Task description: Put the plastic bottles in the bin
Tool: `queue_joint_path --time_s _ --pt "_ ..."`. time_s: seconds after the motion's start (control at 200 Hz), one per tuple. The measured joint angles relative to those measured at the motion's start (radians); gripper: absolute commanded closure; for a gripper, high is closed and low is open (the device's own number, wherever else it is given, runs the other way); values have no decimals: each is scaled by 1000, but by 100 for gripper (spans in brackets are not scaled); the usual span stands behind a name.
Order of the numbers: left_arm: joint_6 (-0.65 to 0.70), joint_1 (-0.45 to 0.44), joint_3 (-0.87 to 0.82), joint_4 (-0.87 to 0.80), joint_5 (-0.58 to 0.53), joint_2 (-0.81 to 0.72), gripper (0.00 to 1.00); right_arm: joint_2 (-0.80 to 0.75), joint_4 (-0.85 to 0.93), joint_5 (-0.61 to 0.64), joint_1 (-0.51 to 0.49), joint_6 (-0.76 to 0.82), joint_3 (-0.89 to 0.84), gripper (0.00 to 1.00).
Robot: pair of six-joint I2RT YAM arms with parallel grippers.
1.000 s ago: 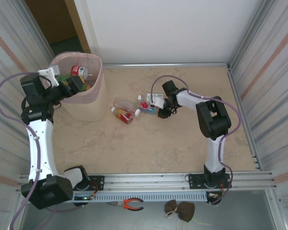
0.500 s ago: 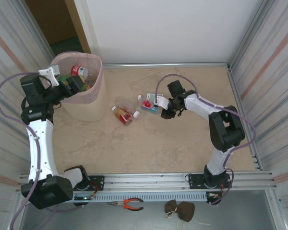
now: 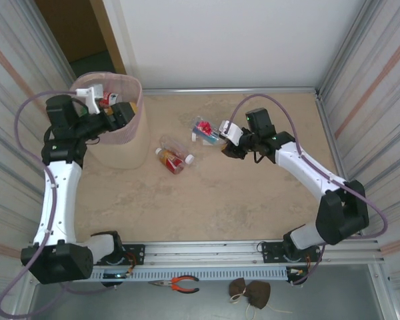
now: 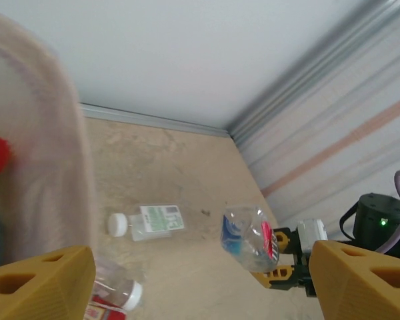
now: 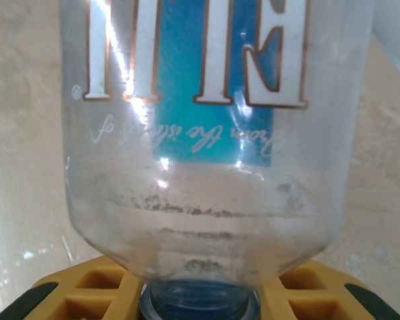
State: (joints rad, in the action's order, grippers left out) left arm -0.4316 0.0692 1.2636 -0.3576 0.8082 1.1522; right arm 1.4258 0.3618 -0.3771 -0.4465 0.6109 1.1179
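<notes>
The counter (image 3: pixel 207 200) is boxed in. A white back wall (image 3: pixel 240 40) runs along the top of the top view, and stripy metal walls (image 3: pixel 373 100) run down both sides. The bin (image 3: pixel 130 143) stands in the upper left corner, close to the left wall. The middle and lower part of the counter is bare, so there is lots of room to move there.

The right tool (image 3: pixel 225 141) is a bit right of the middle. It is pinched on the neck of a blue bottle (image 3: pixel 205 130), which sticks out to the left, up off the counter. In the right wrist view its yellow fingers (image 5: pixel 87 287) sit on both sides of the neck.

Two lying bottles (image 3: pixel 172 155) are between the blue bottle and the bin, close together, right in the straight way across. In the left wrist view a white-cap bottle (image 4: pixel 150 221) lies farther back on the counter.

The left tool (image 3: pixel 123 115) hangs over the bin's rim. It is spread wide with nothing in it. A red bottle (image 3: pixel 108 99) lies inside the bin.

Orange pliers (image 3: pixel 177 285) lie at the bottom, below the arm bases
</notes>
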Motion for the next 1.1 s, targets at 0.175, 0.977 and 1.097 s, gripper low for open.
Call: queue_joint_path --time_s 0.175,0.977,1.097 --pt "-3 -154 76 14 3 59 12 -66 -63 -35 -27 -64 -22 76" --pt "76 -524 251 -80 -151 226 26 -169 -145 -92 -97 -163 -22 74" --pt "76 -536 252 -80 -165 226 31 -173 -145 -90 -102 -163 -22 74"
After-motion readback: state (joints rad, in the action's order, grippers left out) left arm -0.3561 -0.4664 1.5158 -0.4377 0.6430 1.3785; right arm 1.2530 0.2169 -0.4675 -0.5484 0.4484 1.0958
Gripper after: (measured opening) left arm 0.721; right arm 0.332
